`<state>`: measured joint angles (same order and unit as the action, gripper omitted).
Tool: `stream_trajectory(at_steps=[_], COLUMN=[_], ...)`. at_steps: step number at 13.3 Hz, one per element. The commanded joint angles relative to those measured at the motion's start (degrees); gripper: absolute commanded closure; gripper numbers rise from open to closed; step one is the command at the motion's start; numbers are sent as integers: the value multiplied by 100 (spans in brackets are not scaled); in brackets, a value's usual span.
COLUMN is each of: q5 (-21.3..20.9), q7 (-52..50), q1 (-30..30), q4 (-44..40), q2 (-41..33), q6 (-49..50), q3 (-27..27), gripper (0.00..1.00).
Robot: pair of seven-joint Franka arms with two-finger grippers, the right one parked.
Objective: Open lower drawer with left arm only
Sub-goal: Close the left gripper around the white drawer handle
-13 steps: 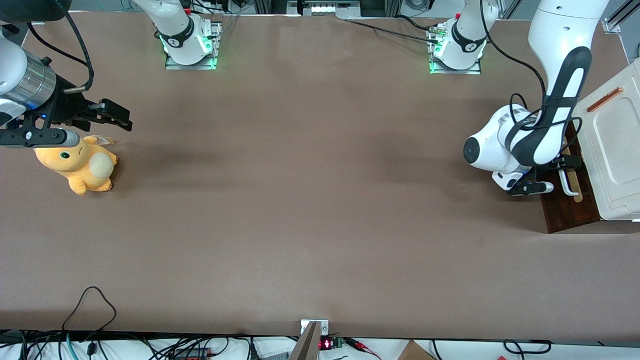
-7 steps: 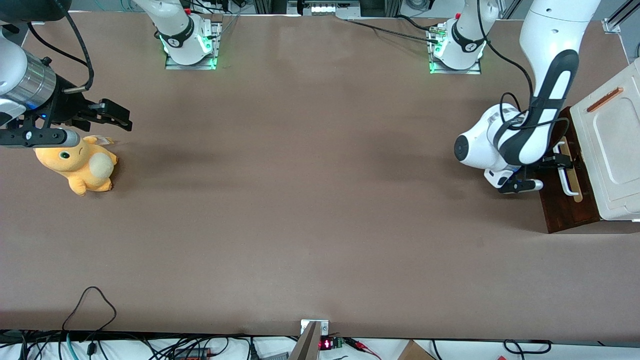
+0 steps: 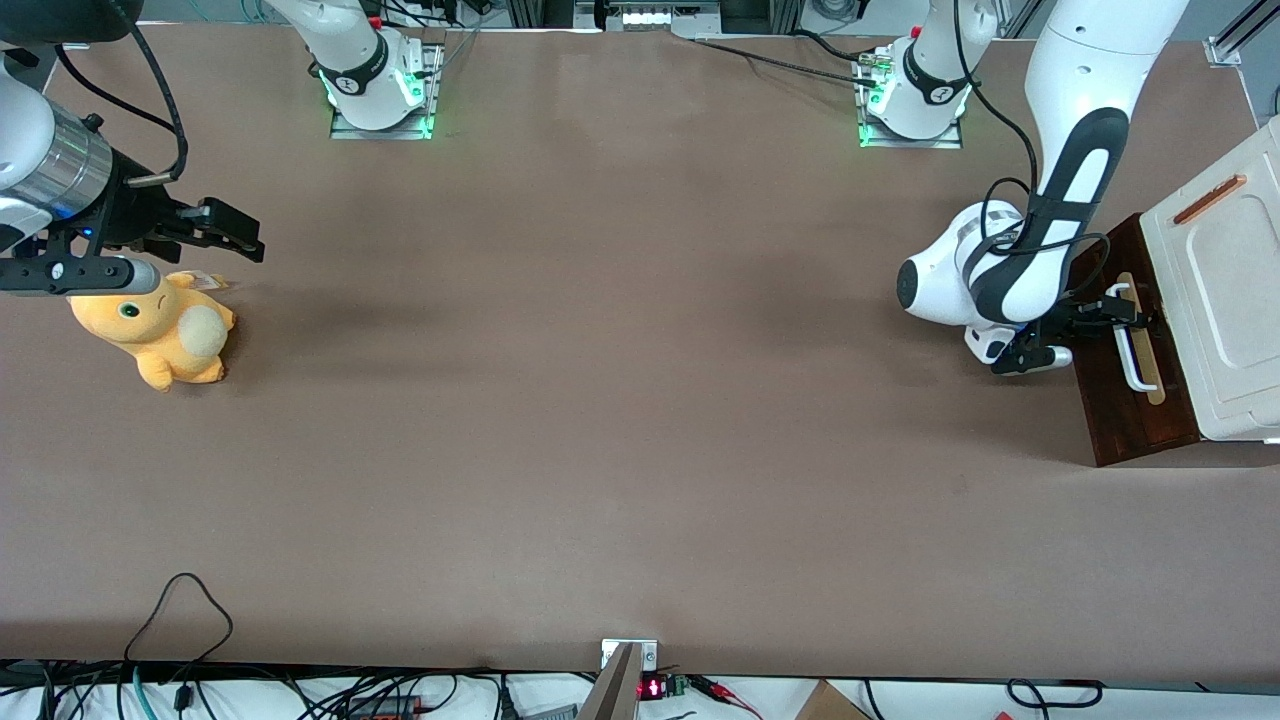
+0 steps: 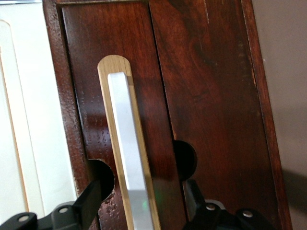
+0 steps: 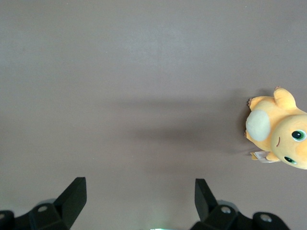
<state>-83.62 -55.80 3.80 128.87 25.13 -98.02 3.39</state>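
Note:
The lower drawer's dark brown front [image 3: 1135,415] faces the table under the cream-white cabinet top [image 3: 1225,290]. Its white bar handle [image 3: 1130,355] lies over a tan strip [image 3: 1152,375]. No pale inside wood shows. The left arm [image 3: 1050,220] bends down in front of the drawer. Its black gripper [image 3: 1125,312] is at the handle's end farther from the front camera. In the left wrist view the gripper [image 4: 141,203] is open. Its fingers [image 4: 91,201] stand either side of the handle [image 4: 127,153] and the tan strip [image 4: 106,96], not touching them. The drawer front [image 4: 211,96] fills that view.
An orange plush toy [image 3: 165,335] lies toward the parked arm's end of the table and also shows in the right wrist view [image 5: 280,132]. The two arm bases [image 3: 915,100] stand at the table edge farthest from the front camera. Cables hang along the nearest edge.
The left arm has drawn toward the parked arm's end and away from the front camera. Its gripper has shifted along the handle, so more of the handle shows. The drawer front has not visibly moved.

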Motion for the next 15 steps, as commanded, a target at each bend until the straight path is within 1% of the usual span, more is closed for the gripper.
stream_trajectory(at_steps=[1,2,4,5,6,14,15], q5=[-181,-190,-199,-190,-199,-199,-199], q7=[-150,-177,-177,-177,-177,-186,-186], q1=[50,50,50,50,50,33,33], q4=[33,33,33,33,33,33,33], q2=[-8,-8,-8,1,1,1,1], q6=[90,90,90,90,90,90,90], q3=[-22,-22,-31,-31,-31,-110,-110], gripper=[22,33,44,48,50,50,52])
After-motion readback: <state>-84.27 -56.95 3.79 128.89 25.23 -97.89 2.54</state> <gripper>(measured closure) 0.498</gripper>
